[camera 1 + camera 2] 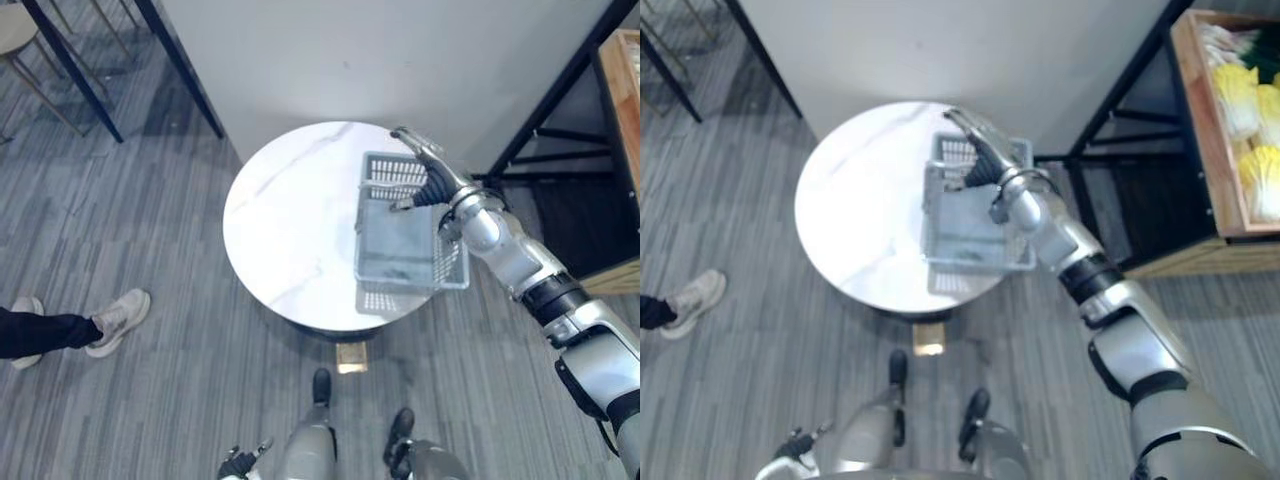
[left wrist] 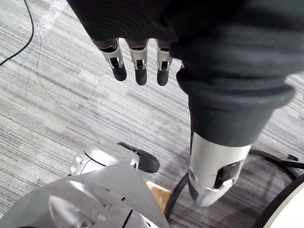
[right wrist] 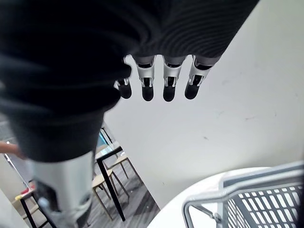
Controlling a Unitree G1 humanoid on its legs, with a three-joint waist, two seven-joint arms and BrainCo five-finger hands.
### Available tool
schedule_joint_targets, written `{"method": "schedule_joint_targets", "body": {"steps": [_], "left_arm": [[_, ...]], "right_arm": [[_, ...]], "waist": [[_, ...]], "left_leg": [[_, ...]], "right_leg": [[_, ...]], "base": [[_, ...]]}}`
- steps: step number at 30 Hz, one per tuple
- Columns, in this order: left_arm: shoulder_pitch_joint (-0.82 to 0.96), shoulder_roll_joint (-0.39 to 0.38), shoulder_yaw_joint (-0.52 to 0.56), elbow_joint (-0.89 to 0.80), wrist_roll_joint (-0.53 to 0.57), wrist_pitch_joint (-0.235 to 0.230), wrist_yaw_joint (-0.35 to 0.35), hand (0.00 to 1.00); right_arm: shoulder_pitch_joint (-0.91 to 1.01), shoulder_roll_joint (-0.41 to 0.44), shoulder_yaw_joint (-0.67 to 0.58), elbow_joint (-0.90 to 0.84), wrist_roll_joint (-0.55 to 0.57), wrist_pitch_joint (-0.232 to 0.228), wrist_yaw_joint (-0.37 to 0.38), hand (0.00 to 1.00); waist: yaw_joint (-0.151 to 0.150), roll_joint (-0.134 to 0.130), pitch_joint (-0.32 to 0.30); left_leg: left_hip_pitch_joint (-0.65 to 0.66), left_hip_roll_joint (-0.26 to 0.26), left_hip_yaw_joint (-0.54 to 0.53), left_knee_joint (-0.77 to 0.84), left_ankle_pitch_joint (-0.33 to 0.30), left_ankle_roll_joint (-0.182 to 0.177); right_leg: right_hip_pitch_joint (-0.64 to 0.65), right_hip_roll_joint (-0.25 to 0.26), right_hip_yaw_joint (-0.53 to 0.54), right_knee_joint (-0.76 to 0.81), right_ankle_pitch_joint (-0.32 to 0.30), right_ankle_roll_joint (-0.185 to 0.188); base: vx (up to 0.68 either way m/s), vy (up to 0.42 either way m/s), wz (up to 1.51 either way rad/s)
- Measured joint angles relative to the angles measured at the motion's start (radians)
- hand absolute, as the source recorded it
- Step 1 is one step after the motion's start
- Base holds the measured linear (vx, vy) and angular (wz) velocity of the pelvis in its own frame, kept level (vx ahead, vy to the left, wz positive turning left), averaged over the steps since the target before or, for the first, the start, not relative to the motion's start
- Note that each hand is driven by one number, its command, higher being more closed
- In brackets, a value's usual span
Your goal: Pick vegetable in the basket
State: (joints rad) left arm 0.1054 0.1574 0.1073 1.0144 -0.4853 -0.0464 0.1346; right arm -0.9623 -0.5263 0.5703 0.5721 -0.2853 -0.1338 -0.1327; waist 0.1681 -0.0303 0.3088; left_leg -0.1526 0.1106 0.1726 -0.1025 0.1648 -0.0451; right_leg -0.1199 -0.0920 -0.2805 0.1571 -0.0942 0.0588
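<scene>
The right robot hand (image 1: 434, 180) is open, its fingers straight above the far end of the grey plastic basket (image 1: 400, 245), which sits on the right side of the round white tabletop (image 1: 290, 210). Pale yellow leafy vegetables (image 1: 1240, 90) lie in a wooden crate (image 1: 1202, 120) well apart from the basket, off to the right. The left robot hand (image 2: 137, 64) hangs low over the floor with its fingers relaxed.

floor (image 1: 150, 380): grey planks | wall (image 1: 350, 50): white | table (image 1: 290, 220): round white marble | wooden shelf (image 1: 1200, 130): right | stool (image 1: 15, 30): far left
</scene>
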Motion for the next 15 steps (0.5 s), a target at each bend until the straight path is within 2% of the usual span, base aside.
{"method": "schedule_joint_targets", "body": {"steps": [3, 7, 9, 15], "left_arm": [[-0.001, 0.001, 0.0, -0.001, 0.005, -0.01, 0.0, 0.0], [-0.005, 0.002, 0.0, -0.024, 0.022, -0.011, -0.001, 0.0], [-0.014, 0.002, -0.005, -0.028, 0.021, -0.012, -0.001, 0.0], [-0.035, 0.003, -0.024, -0.039, 0.016, -0.021, 0.0, 0.0]], "right_arm": [[-0.032, 0.0, 0.014, 0.053, -0.001, 0.036, 0.012, 0.0], [-0.101, 0.002, 0.029, 0.122, -0.001, 0.043, 0.012, 0.0], [-0.112, 0.002, 0.029, 0.153, -0.005, 0.044, 0.012, 0.0], [-0.181, 0.002, 0.039, 0.164, -0.035, 0.066, 0.011, 0.0]], "waist": [[0.002, -0.003, 0.016], [0.01, -0.005, 0.049], [0.026, -0.006, 0.055], [0.026, -0.008, 0.078]], "left_leg": [[-0.018, 0.005, -0.015, 0.0, 0.003, -0.002], [-0.039, 0.017, -0.015, 0.0, 0.016, -0.006], [-0.04, 0.023, -0.012, 0.0, 0.019, -0.008], [-0.059, 0.025, -0.005, 0.002, 0.023, -0.011]], "right_leg": [[-0.015, 0.006, -0.005, 0.0, 0.002, -0.002], [-0.036, 0.018, -0.003, -0.004, 0.012, -0.012], [-0.038, 0.025, -0.001, -0.007, 0.013, -0.013], [-0.063, 0.03, 0.006, -0.003, 0.016, -0.018]], "base": [[-0.02, -0.009, 0.05], [-0.01, -0.021, -0.04], [0.01, -0.038, -0.05], [0.01, -0.012, -0.04]]}}
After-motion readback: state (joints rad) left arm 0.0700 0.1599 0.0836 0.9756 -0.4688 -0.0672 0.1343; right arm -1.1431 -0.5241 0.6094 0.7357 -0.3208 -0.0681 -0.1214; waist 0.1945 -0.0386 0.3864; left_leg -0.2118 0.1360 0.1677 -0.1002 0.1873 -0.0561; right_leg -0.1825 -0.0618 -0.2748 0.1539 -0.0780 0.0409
